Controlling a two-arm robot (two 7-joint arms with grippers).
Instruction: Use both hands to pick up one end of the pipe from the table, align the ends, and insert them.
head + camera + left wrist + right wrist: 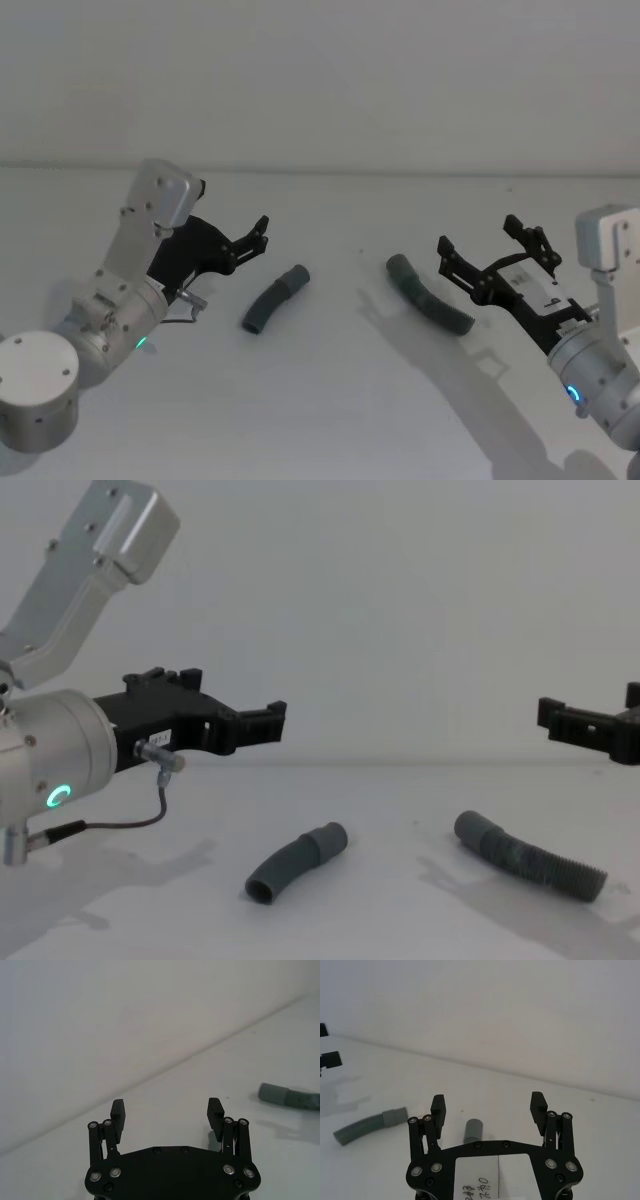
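Head view from my remote station: the short curved hose piece lies flat on the white bench, held by nothing. My left end effector hovers just to its left, raised off the bench, fingers spread wide. The longer ribbed hose piece lies on the bench to the short piece's right, apart from it, smooth cuff turned toward it. My right end effector hangs farther right still, raised near the ribbed piece, jaws likewise spread, gripping nothing.
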